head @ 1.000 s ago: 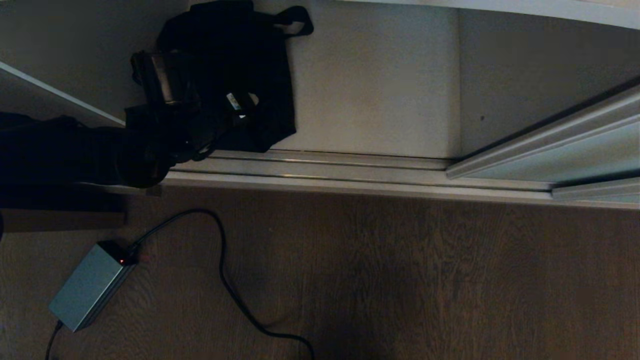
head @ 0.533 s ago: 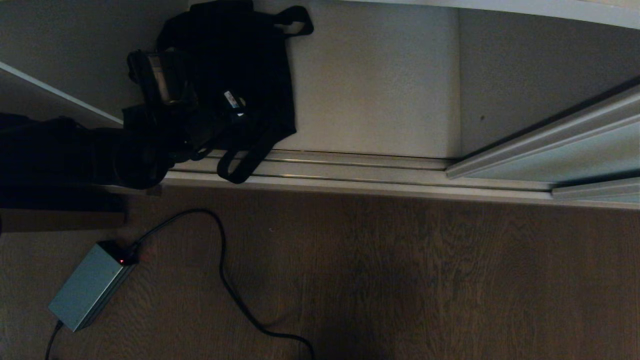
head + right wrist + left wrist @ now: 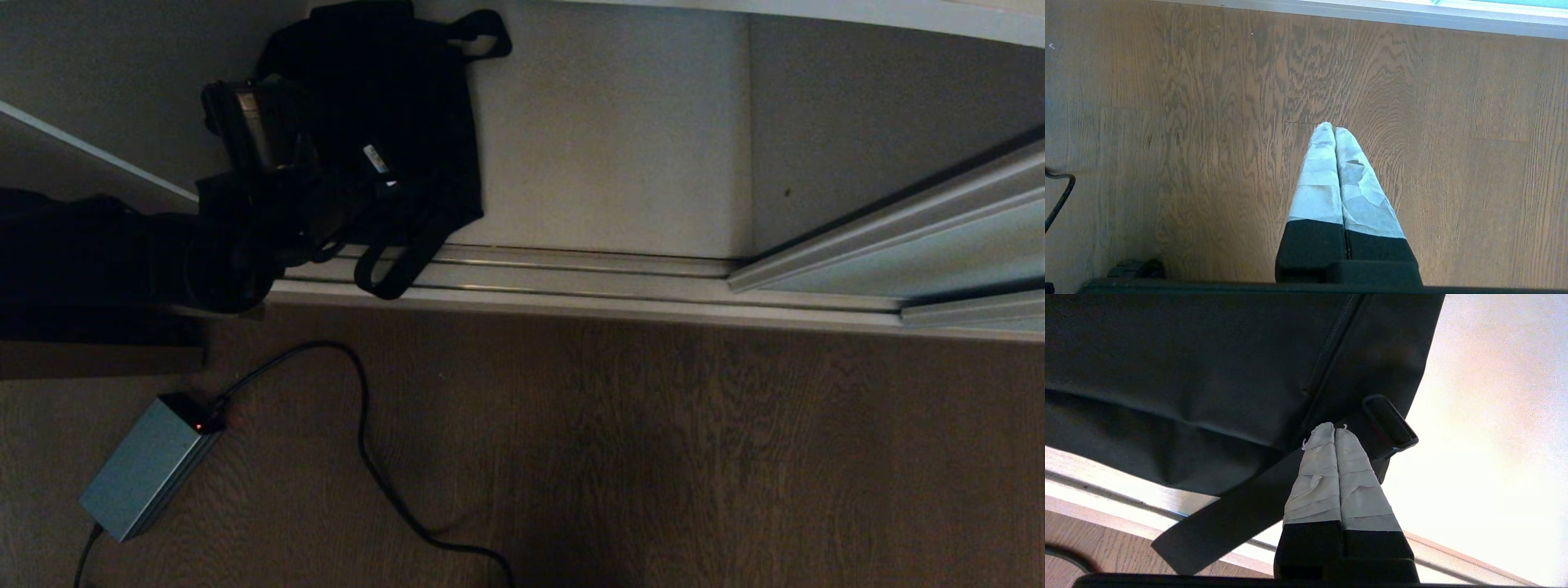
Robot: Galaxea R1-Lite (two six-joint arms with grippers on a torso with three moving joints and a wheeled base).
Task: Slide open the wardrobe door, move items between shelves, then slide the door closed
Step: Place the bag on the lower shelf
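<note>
A floppy black bag (image 3: 408, 106) lies on the white bottom shelf (image 3: 612, 139) at the left of the open wardrobe. One strap loop (image 3: 400, 269) hangs over the floor track (image 3: 571, 278). My left gripper (image 3: 377, 163) reaches in from the left and is shut, its taped fingertips (image 3: 1327, 435) together with nothing between them, over the bag (image 3: 1208, 375) where a strap and a buckle (image 3: 1392, 420) meet. The sliding wardrobe door (image 3: 914, 253) stands pushed to the right. My right gripper (image 3: 1334, 130) is parked, shut and empty, over the wooden floor.
A grey power brick (image 3: 143, 469) with a black cable (image 3: 367, 457) lies on the floor at the front left. A higher shelf edge (image 3: 82, 151) crosses the top right of the view. Bare shelf extends to the right of the bag.
My left gripper has shut over the bag from wide open. A strap loop has dropped out across the floor track. The arm has shifted slightly up and left.
</note>
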